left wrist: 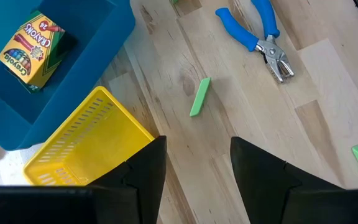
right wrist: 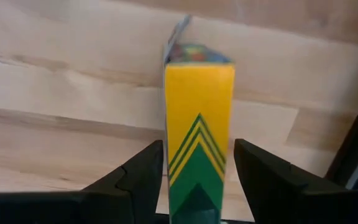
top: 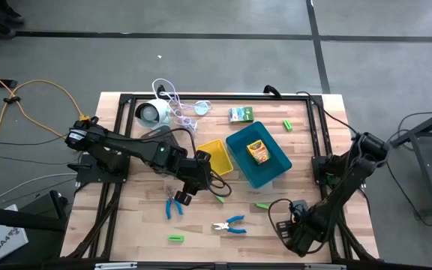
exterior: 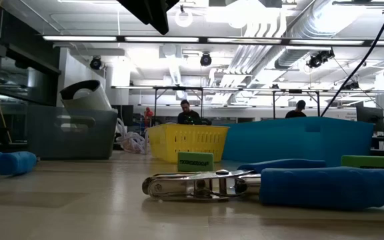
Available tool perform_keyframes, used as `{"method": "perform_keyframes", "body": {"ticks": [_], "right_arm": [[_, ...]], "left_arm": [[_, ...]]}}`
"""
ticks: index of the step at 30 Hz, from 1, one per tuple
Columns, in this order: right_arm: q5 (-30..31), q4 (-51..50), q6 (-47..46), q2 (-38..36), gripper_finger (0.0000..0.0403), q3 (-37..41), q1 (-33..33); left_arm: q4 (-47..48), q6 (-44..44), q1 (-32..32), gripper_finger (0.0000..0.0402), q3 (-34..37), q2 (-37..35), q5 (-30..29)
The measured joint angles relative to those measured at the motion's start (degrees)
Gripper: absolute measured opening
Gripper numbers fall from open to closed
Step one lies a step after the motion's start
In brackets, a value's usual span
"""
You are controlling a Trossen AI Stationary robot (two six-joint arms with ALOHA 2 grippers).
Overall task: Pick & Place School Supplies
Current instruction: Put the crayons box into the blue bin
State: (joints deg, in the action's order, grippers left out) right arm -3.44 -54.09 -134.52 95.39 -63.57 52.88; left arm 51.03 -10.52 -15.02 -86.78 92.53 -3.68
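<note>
My right gripper [right wrist: 197,180] is near the table's front right corner, shut on a yellow crayon box with green chevrons [right wrist: 199,112]. In the high view my right gripper [top: 300,238] hides that box. My left gripper [left wrist: 197,180] hangs open above the table beside the yellow tray [left wrist: 86,149], touching nothing. A green block [left wrist: 199,96] and blue-handled pliers [left wrist: 263,40] lie flat on the wood beyond it. Another crayon box [top: 258,152] lies in the blue tray [top: 276,171]. A second pair of pliers [top: 172,202] lies near my left gripper [top: 188,191]. My right gripper pinches the crayon box between its two fingers, one on each broad face [right wrist: 171,168], with a narrow chevron side facing the wrist camera. The fingers come from above, pointing down. The box stands upright below them, its flap end [right wrist: 180,34] nearest the wrist camera; whether the box touches the table I cannot tell.
A green printed box [top: 241,114] and a green block [top: 287,124] lie at the far side. More green blocks [top: 262,205] [top: 175,238] lie on the near half. A white round device with a cord [top: 150,112] sits at the far left. A black frame [top: 317,127] borders the table.
</note>
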Motion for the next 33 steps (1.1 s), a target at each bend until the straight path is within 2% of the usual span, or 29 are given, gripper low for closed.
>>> {"method": "perform_keyframes", "body": {"ticks": [6,16,20,27,33], "right_arm": [[-0.04,1.22,-0.07,2.55,0.0189,0.00,0.00],[0.52,0.98,-0.73,2.66,0.0188,-0.01,-0.07],[0.52,1.01,-1.63,2.67,0.0169,-0.02,-0.11],[0.55,1.23,-1.75,2.65,0.0101,-0.11,-0.15],[0.55,1.22,-1.75,2.65,0.0113,-0.11,-0.15]], "left_arm": [[-0.03,0.00,0.01,0.0170,0.00,0.00,0.00],[-0.03,0.57,0.02,0.0170,0.00,0.00,0.00],[-0.03,0.66,0.02,0.0170,0.00,0.00,0.00],[-0.02,0.65,0.01,0.0170,0.01,0.00,0.00],[-0.01,0.63,0.02,0.0170,0.00,0.00,0.00]]}}
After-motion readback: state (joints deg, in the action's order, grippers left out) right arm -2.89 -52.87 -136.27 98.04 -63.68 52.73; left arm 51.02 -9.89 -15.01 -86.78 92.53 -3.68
